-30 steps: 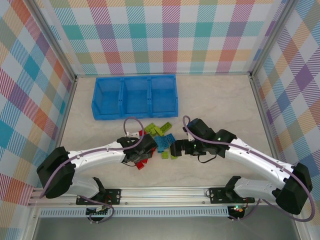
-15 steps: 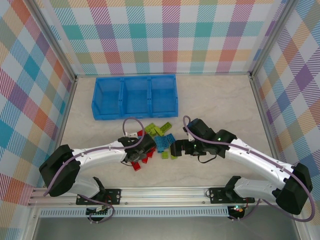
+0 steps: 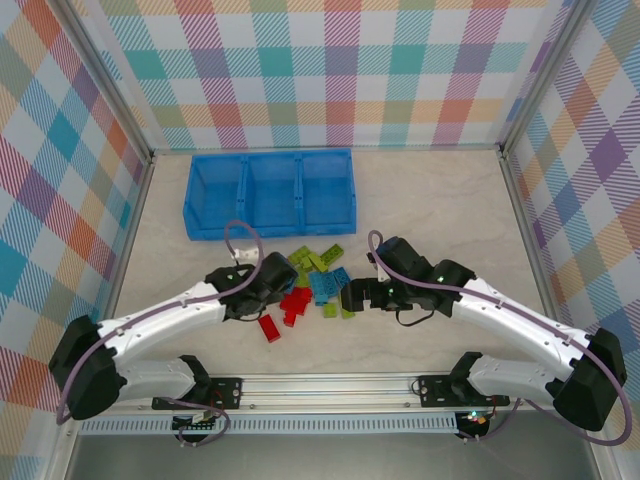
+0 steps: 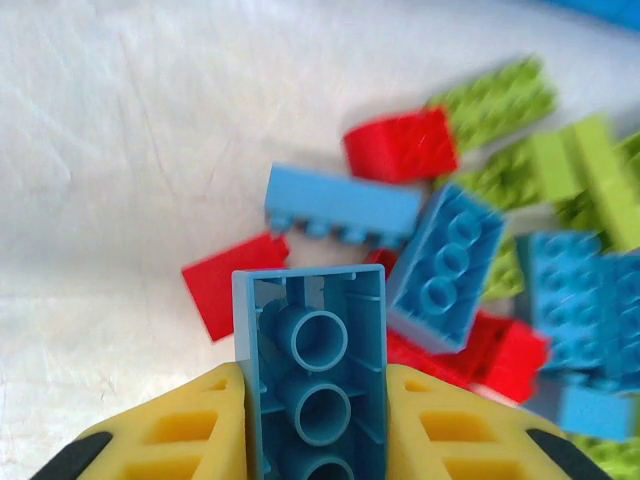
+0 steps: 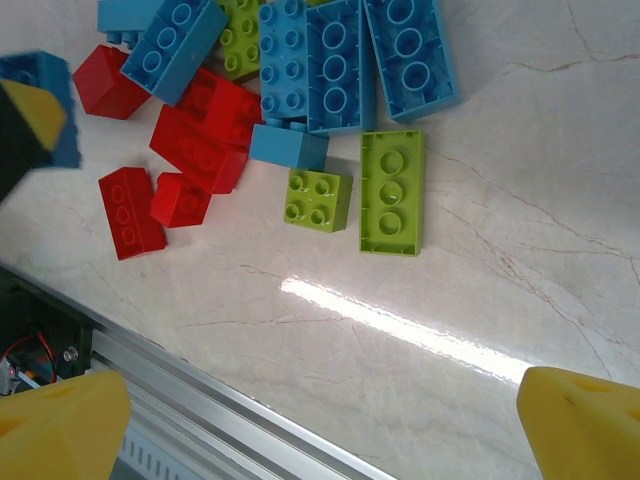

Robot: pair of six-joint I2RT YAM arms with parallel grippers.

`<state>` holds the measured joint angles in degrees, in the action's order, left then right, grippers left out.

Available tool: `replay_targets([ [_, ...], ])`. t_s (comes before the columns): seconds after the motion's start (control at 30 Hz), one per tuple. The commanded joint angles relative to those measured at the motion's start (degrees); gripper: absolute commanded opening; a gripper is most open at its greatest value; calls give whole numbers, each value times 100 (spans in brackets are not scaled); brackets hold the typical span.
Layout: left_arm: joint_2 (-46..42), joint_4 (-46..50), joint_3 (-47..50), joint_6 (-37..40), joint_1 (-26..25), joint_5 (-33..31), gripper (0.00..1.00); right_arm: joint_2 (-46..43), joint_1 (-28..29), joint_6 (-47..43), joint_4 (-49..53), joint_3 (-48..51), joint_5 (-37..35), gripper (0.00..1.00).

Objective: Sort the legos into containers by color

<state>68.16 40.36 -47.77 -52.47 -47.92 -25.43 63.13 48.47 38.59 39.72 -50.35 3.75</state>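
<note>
- Noting legos (image 3: 315, 280) in red, light blue and lime, flat and studded, lying heaped mid-bench (image 3: 440, 200) between both arms.
- Finding left gripper (image 4: 315, 420) clamping a light blue brick (image 4: 312, 350) endwise, its hollow tubed underside facing the wrist camera, at the heap's left side.
- Finding right gripper (image 5: 320, 425) standing spread wide, gripping nothing, at the heap's right side.
- Recording bricks overlapping and touching within the heap.
- Recording one red brick (image 3: 269, 327) lying apart, nearer the arm bases.
- Recording the blue tray (image 3: 270, 228) of three containers sitting beyond the heap.
</note>
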Motion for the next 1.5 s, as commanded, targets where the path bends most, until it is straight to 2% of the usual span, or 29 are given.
replay_targets([
  [0.0, -242, -79, -448, 767, 570, -395, 28, -126, 14, 40, -241, -142, -73, 100],
  [0.17, 297, -814, -1218, 1778, 2047, -281, 28, 3, 14, -44, -340, -257, -117, 100],
  [0.3, 1531, -1103, -2200, 2055, 3154, 580, 30, 2, 14, 2, -336, -274, -76, 100],
  [0.53, 3669, -997, -3958, 1977, 4159, 1289, 31, -298, 30, 164, -140, -173, -182, 100],
  [0.67, 4321, -942, -4475, 1884, 4520, 1859, 34, -436, 31, 184, 31, -196, -305, 100],
  [0.87, 3989, -898, -4460, 2105, 4591, 1625, 64, -480, 31, 202, 109, -211, -531, 100],
  [0.97, 3423, -897, -4149, 2142, 4581, 1784, 70, -333, 31, 165, 110, -246, -728, 100],
  [1.1, 2143, -956, -3238, 2187, 4377, 2088, 70, 70, 22, 90, 53, -374, -1171, 100],
  [1.23, 607, -1127, -2326, 2867, 3664, 2402, 72, 868, -13, -1, -150, -708, -1321, 100],
  [1.37, -399, -502, -2096, 4044, 2869, 2830, 75, 1689, -206, 669, -557, -972, -1710, 100],
  [1.4, -583, -312, -2104, 4349, 2700, 2883, 76, 1861, -260, 871, -741, -989, -1755, 100],
  [1.47, -965, 170, -2048, 4981, 2380, 3043, 86, 2354, -342, 1281, -993, -1203, -1890, 100],
])
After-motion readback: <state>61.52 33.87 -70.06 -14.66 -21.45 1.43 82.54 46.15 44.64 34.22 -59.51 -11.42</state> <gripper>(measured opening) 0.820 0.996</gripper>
